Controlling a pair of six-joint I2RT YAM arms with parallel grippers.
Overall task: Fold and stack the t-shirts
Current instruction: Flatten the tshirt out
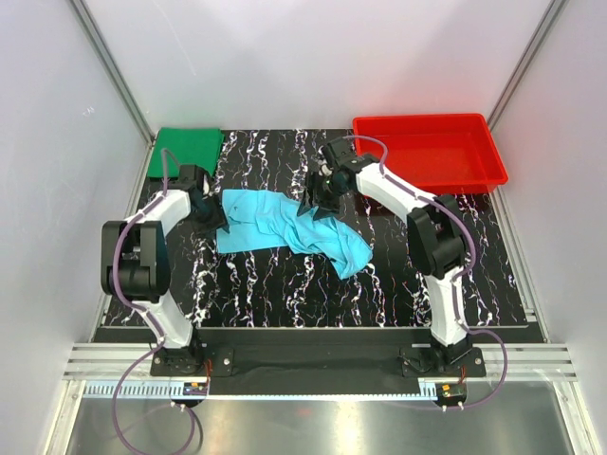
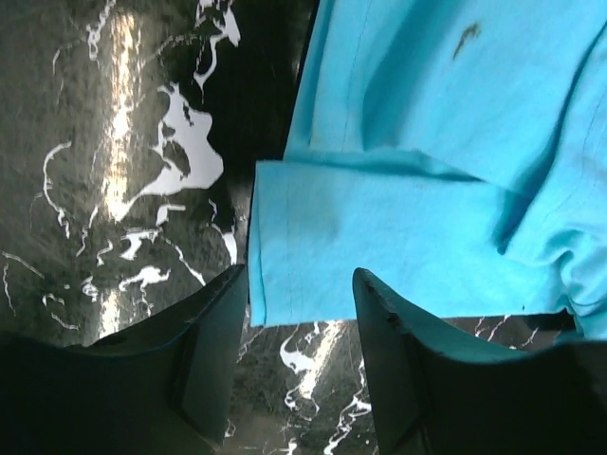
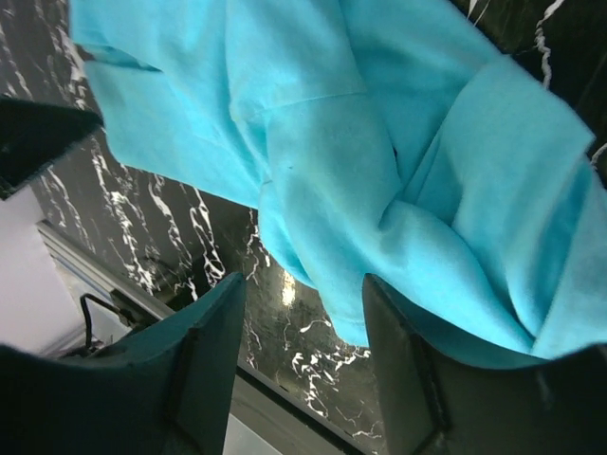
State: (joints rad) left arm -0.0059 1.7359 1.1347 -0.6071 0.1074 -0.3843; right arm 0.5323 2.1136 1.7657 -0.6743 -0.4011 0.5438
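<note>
Green t-shirt [image 1: 188, 149] folded at counter's [image 1: 285, 289] far-left corner. Cyan t-shirt [image 1: 275, 226] crumpled, unfolded; left gripper [image 2: 300, 294] and right gripper [image 3: 303, 296] both spread over it, holding nothing. Stacking remains.

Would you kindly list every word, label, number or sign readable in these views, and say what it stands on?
None readable: the cyan shirt, green shirt, red tray and marbled table carry no text.
The small coloured parts below the arm bases are too small to read.
</note>
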